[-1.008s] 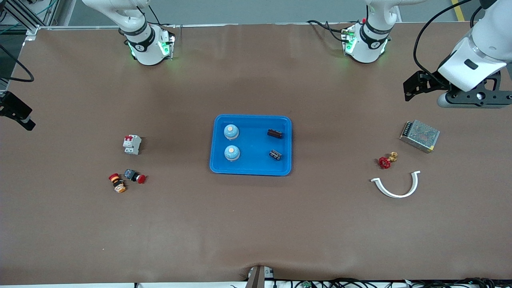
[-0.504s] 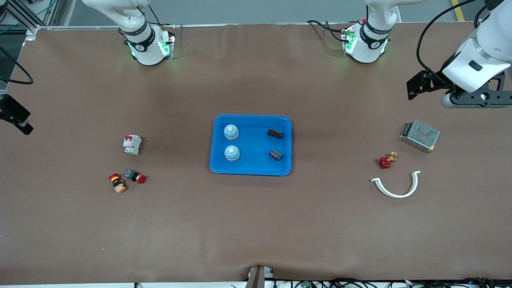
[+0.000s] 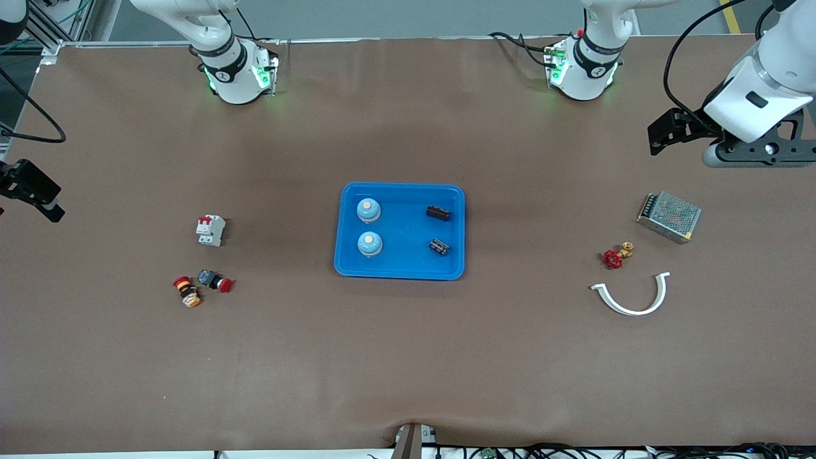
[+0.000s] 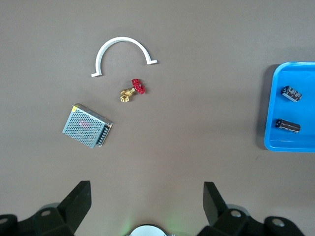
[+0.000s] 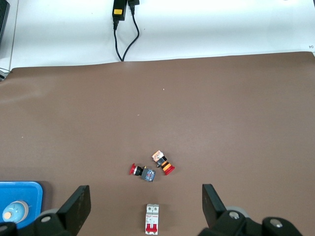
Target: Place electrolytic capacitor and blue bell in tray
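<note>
The blue tray [image 3: 403, 189] lies mid-table. In it stand two blue bells [image 3: 368, 210] [image 3: 370, 243] on the side toward the right arm. Two dark electrolytic capacitors [image 3: 437, 213] [image 3: 438, 246] lie on the side toward the left arm. My left gripper [image 3: 660, 135] hangs open and empty over bare table by the left arm's end. Its wrist view shows wide-apart fingers [image 4: 78, 196], the tray [image 4: 306, 110] and both capacitors [image 4: 292, 93] [image 4: 288, 125]. My right gripper [image 3: 38, 194] hangs open and empty over the right arm's end. Its wrist view shows a tray corner [image 5: 32, 189] with one bell [image 5: 14, 211].
Toward the right arm's end lie a white circuit breaker [image 3: 210, 230] and two red push buttons [image 3: 215, 280] [image 3: 186, 291]. Toward the left arm's end lie a metal mesh power supply [image 3: 669, 216], a red-handled brass valve [image 3: 616, 255] and a white curved clip [image 3: 633, 295].
The left gripper has drifted slightly toward the left arm's end of the table. The right gripper has shifted a little at the table's edge. Everything in the tray stays put.
</note>
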### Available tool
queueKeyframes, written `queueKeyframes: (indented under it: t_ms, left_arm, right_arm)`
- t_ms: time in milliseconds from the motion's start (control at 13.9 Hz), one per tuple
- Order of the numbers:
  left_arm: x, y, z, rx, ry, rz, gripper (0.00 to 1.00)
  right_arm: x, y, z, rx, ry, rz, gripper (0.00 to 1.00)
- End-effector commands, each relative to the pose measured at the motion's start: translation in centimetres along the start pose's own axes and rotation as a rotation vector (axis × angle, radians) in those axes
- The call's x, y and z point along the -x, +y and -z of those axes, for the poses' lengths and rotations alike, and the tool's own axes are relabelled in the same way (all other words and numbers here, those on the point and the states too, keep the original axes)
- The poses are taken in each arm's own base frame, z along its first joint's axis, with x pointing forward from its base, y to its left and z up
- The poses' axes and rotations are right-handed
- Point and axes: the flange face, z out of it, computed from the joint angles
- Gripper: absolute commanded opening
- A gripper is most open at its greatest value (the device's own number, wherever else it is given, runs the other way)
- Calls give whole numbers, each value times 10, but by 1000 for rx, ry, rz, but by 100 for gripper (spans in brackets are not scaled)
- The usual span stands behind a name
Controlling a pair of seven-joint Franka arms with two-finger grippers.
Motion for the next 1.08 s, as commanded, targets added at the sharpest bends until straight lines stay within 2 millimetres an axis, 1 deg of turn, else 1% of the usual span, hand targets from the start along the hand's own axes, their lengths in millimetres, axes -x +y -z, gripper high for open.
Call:
queueKeyframes:
  t_ms: [0, 144, 288, 504, 720, 1008]
  left_arm:
    - [9, -1, 3, -21, 0, -11, 100]
    - [8, -2, 4, -20, 2, -14, 100]
    - [9, -3, 8, -22, 8, -15, 100]
    - [12, -2, 7, -26, -11, -15, 100]
    - [13, -3, 7, -25, -12, -13, 100]
    - [13, -3, 8, -21, -8, -12, 100]
  right_arm:
    - [0, -2, 4, 1, 9, -7, 100]
    - [0, -3, 0, 2, 3, -5, 100]
    - [0, -5, 2, -1, 6, -1, 100]
    - [0, 0, 1, 9, 6, -6, 100]
    - [0, -4, 2, 9, 7, 4, 100]
    - [-1, -4, 0, 10, 7, 3, 100]
